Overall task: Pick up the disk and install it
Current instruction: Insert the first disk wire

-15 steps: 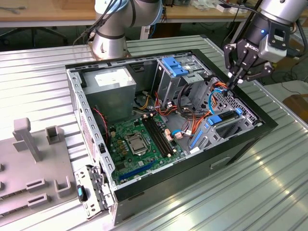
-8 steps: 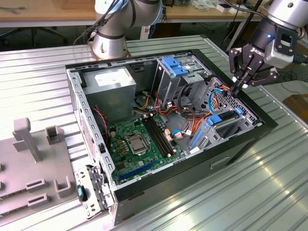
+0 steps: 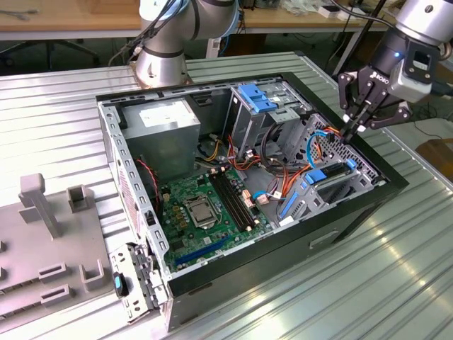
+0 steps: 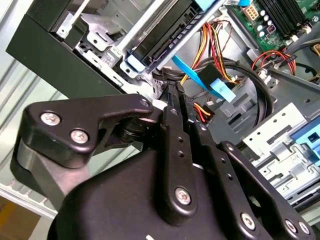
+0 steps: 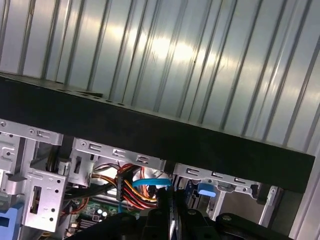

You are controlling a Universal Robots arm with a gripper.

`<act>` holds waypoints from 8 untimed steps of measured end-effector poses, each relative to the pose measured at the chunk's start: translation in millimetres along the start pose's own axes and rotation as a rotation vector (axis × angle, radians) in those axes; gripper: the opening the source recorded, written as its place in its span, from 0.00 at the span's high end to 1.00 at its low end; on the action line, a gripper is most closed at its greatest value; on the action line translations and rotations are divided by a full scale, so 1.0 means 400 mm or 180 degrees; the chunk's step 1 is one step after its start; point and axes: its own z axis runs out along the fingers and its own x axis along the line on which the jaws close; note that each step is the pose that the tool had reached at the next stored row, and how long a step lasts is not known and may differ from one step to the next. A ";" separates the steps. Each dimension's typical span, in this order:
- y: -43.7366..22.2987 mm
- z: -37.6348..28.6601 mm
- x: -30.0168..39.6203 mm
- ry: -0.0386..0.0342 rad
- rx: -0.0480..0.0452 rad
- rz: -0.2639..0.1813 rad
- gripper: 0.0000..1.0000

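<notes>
Over the corner of the open computer case [image 3: 388, 168] at the exterior view's right, the end effector [image 3: 352, 129] hangs with its two fingers pressed together, and I see nothing between them. The disk [image 3: 331, 185] is not in the grasp. It lies in the drive bay just below, dark face showing, with its blue rails along the long sides. In the second wrist view the disk [image 4: 162, 27] sits a little beyond the closed end effector [image 4: 172, 94].

By my judgement the disk is already in its bay, or nearly, and the work at hand is about seating it fully. To do this well, any push should go along the rails and land on the disk's own edge — not on the cables [image 3: 322, 142] that cross just beside it. In the second wrist view these cables [image 4: 202, 62] are very near the fingers.

The room is narrow. The black wall of the case is just beside the fingers on one side, and the metal cage [image 3: 256, 106] with the blue latch stands near on the other. Straight above the bay the way is open — beyond the wall lies the ribbed bench [image 3: 403, 269].
</notes>
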 end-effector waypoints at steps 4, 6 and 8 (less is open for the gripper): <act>-0.016 0.002 -0.001 0.0015 -0.0001 0.0052 0.84; -0.023 0.003 -0.008 0.0021 -0.0006 0.0051 0.84; -0.026 0.004 -0.020 0.0022 -0.0006 0.0052 0.84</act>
